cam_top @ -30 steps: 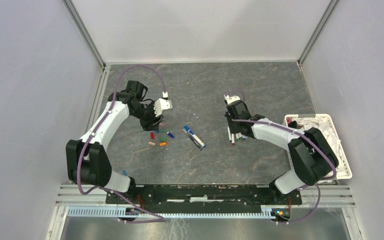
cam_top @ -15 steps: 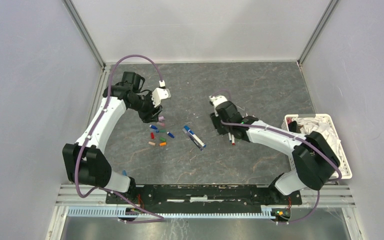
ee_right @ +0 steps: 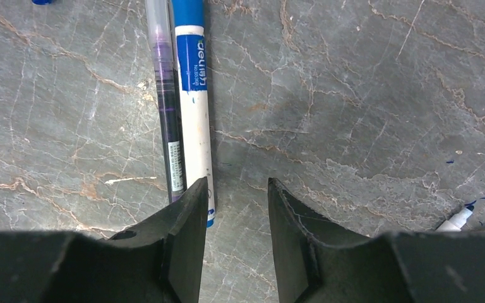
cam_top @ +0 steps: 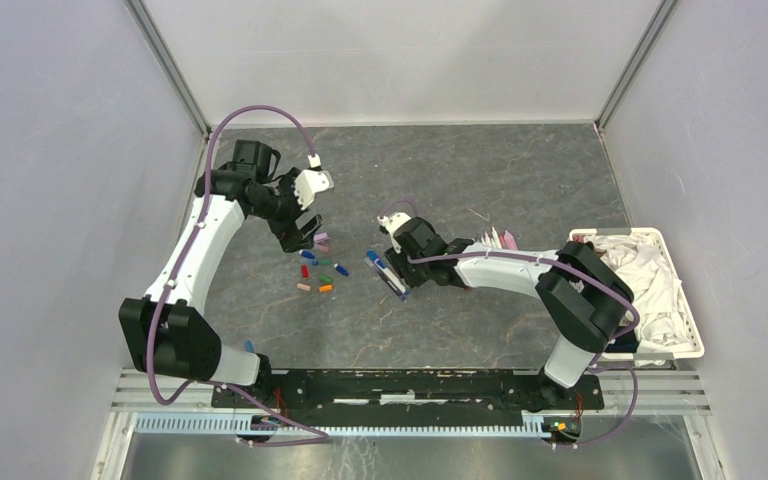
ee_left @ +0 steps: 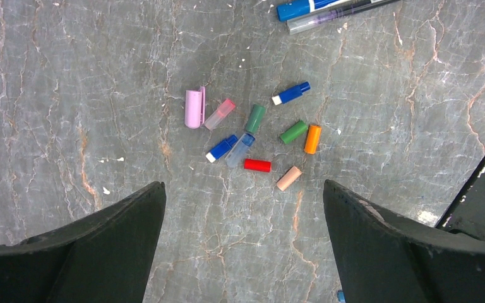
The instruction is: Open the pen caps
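10 pen caps (ee_left: 257, 165), about 6 pens (ee_right: 196, 126)

The table (cam_top: 520, 170) I work on is grey and marbled. 10 small caps (ee_left: 254, 117) lie close together on it. Near them a white-and-blue pen (ee_right: 196, 113) and a thin purple pen (ee_right: 167, 107) lie side by side, touching. More pens (cam_top: 497, 239) lie farther right. A white basket (cam_top: 688, 305) sits at the right edge.
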You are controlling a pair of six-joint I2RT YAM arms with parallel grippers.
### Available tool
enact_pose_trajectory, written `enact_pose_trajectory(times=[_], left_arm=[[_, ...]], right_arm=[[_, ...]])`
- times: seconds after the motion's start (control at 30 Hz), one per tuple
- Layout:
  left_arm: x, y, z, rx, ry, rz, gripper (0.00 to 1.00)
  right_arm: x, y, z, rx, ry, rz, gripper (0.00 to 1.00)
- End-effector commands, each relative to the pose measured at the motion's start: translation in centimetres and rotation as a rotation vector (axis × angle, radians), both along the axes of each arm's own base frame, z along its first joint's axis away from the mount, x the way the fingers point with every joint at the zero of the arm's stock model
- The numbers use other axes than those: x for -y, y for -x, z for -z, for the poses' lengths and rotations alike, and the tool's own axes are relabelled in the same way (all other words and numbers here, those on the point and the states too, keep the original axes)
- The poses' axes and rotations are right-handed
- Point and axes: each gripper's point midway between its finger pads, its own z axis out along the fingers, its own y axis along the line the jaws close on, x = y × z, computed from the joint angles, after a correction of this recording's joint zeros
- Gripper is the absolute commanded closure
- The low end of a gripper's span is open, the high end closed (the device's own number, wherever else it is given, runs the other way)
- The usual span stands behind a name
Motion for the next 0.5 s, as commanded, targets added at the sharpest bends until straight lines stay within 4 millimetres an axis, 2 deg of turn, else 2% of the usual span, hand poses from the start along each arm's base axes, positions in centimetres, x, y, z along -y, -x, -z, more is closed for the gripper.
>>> enact_pose_trajectory(times=[0.0,0.2,0.3,0.47], left_arm=[[0.4,0.0,-1.8,0.024,0.042,-0.023,0.0],[0.4,0.0,-1.6,0.017,0.045,-0.031,0.0],[0.4,0.0,-1.6,0.015,0.044,-0.034,0.0],[0.4,0.2,-1.8,0.016,0.043,-0.033,0.0]], right_arm=[[-1.6,-1.3,-2.2,0.056,-0.049,-0.003,0.55],[-3.2,-1.7,-4.2,0.085,-0.106,-0.019,0.54],[-3.9,-1.5,-3.5,0.056,-0.103,-0.037,0.54],[-4.0,-1.7,-1.5,0.031,-0.056,-0.038,0.56]])
